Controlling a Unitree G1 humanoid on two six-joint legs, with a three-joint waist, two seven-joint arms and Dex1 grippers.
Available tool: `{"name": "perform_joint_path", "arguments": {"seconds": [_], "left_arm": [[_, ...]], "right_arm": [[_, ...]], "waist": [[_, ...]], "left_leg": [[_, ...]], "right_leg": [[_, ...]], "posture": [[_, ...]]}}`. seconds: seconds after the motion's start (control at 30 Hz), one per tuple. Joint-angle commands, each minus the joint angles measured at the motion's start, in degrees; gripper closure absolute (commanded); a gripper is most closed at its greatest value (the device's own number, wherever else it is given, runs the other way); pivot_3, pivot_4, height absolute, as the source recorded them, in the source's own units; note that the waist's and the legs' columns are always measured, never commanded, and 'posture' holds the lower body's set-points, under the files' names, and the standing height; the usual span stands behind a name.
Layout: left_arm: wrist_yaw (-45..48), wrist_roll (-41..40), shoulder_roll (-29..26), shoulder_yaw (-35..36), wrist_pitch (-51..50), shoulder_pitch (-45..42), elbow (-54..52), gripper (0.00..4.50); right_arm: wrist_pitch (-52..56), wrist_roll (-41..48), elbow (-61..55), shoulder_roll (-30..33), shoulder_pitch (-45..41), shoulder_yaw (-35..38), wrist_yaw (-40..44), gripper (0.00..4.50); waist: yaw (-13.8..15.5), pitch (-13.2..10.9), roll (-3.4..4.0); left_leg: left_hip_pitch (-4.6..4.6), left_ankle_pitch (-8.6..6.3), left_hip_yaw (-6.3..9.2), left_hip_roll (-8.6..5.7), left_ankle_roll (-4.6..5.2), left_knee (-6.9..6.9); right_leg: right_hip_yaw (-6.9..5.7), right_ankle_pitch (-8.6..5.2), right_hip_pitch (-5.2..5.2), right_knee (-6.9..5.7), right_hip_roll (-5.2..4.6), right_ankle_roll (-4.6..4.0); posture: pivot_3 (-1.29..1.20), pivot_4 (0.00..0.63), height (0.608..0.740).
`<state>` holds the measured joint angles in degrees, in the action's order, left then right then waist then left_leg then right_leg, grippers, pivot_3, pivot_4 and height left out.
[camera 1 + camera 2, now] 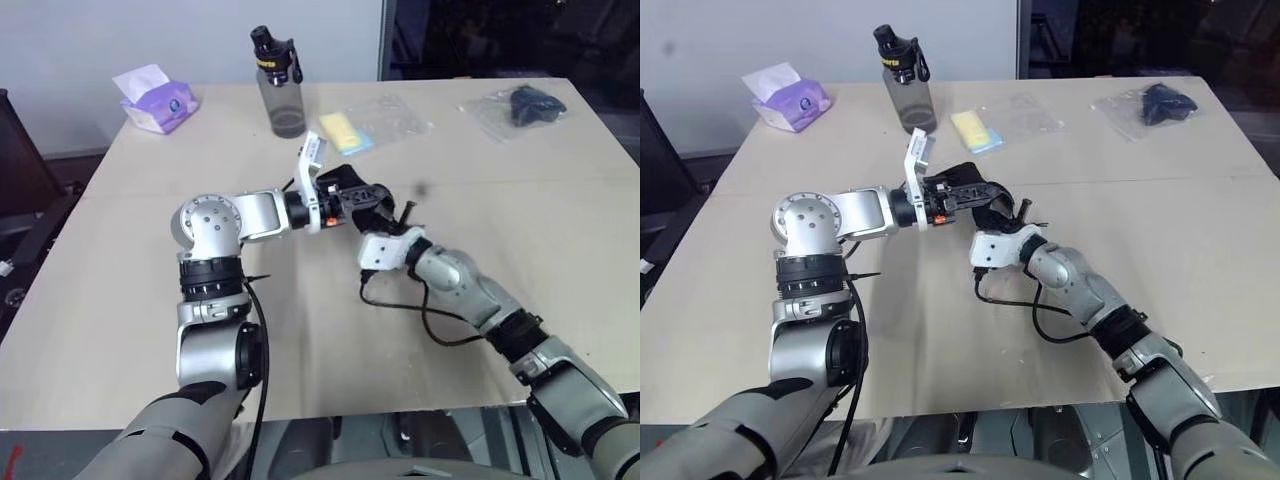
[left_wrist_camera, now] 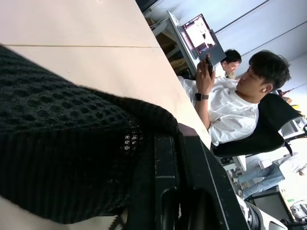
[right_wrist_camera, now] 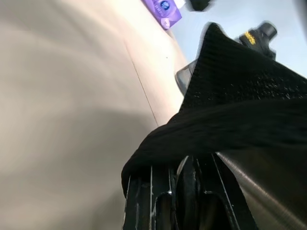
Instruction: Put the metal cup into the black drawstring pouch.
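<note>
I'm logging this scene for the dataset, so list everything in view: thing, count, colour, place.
black drawstring pouch: one, black knit, held above the table's middle between both grippers
water bottle: one, grey with black cap, far side
tissue pack: one, purple and white, far left corner
yellow item in clear bag: one, right of the bottle
dark object in clear bag: one, far right
table: one, light wood
people: three, two seated and one standing beyond the table
left gripper: shut on pouch
right gripper: shut on pouch

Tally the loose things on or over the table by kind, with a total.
Water bottle: 1
Tissue pack: 1
Clear plastic bags: 2
Yellow pad: 1
Black pouch: 1
Metal cup: 1
Total: 7
</note>
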<state>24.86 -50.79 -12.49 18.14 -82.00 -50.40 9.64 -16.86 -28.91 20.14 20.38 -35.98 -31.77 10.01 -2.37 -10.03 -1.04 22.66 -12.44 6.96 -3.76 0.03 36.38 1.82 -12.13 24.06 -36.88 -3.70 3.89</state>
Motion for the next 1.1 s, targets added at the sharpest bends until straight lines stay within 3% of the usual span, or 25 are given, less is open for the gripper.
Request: {"name": "perform_joint_path", "arguments": {"seconds": [0.03, 0.37, 0.47, 0.57, 0.67, 0.77, 0.9, 1.1], "left_arm": [[1.7, -3.0, 0.4, 0.6, 0.0, -1.4, -2.7, 4.47], [1.0, -4.3, 1.9, 1.2, -0.6, -0.8, -4.1, 4.47], [0.1, -3.7, 2.5, 1.9, 0.5, -1.0, -3.6, 4.47], [-1.4, -3.1, 3.2, 3.0, 1.9, -1.9, -2.8, 4.5], [-1.7, -2.9, 3.3, 3.3, 2.2, -2.0, -2.7, 4.5], [-2.0, -2.8, 3.2, 3.3, 2.3, -1.5, -2.7, 4.5], [-2.4, -3.2, 3.3, 3.4, 2.6, -1.6, -2.2, 4.5], [-2.5, -3.6, 3.9, 3.5, 2.8, -2.4, -1.0, 4.5]], "right_arm": [[-0.8, -1.4, 1.6, -0.7, -0.3, 0.1, 1.2, 4.5], [0.8, -1.0, 4.0, -1.7, -1.4, 2.2, 4.7, 4.5], [3.6, 4.5, 3.5, -3.1, -0.2, 3.8, 10.5, 4.5], [9.9, 12.3, -1.4, -5.7, 3.3, 8.1, 15.0, 3.47], [9.2, 16.9, -7.8, -6.4, 6.5, 12.3, 15.0, 2.07], [16.2, 29.7, -21.4, -7.8, 11.9, 19.3, 17.7, 0.82], [28.0, 42.9, -36.4, -4.9, 17.4, 25.6, 22.0, 0.82], [38.5, 52.8, -46.8, 1.4, 21.4, 29.9, 25.3, 0.82]], "waist": [[0.0, 0.0, 0.0], [0.0, 0.0, 0.0], [0.0, 0.0, 0.0], [0.0, 0.0, -0.02], [0.1, 0.0, -0.01], [0.2, 0.0, 0.0], [0.3, 0.0, -0.01], [0.2, 0.0, -0.01]], "left_leg": [[0.0, 0.0, 0.01, 0.0, 0.0, 0.0], [0.0, 0.0, 0.13, 0.0, 0.0, 0.0], [-0.01, 0.0, 0.13, 0.0, 0.0, 0.0], [-0.01, 0.0, 0.18, 0.03, 0.0, 0.0], [0.04, 0.0, 0.22, 0.0, 0.01, 0.0], [0.04, -0.01, 0.29, 0.0, 0.0, 0.0], [0.07, -0.01, 0.33, 0.01, 0.01, 0.0], [-0.02, -0.16, 0.3, 0.02, 0.27, 0.02]], "right_leg": [[0.03, 0.0, 0.0, 0.0, 0.0, 0.0], [0.05, 0.0, 0.0, 0.0, 0.0, 0.0], [0.06, 0.01, 0.0, 0.0, 0.0, -0.01], [0.03, 0.01, -0.02, 0.0, 0.0, -0.01], [0.03, 0.01, -0.01, 0.0, -0.03, -0.01], [-0.01, 0.01, -0.01, 0.0, -0.02, -0.01], [-0.06, 0.01, -0.01, -0.01, -0.04, 0.0], [-0.12, 0.01, -0.09, 0.01, 0.02, 0.0]], "posture": [[0.0, 0.15, 0.74], [0.0, 0.15, 0.74], [0.0, 0.15, 0.74], [0.0, 0.15, 0.74], [0.0, 0.15, 0.74], [0.0, 0.15, 0.74], [0.0, 0.15, 0.74], [0.0, 0.15, 0.74]]}}
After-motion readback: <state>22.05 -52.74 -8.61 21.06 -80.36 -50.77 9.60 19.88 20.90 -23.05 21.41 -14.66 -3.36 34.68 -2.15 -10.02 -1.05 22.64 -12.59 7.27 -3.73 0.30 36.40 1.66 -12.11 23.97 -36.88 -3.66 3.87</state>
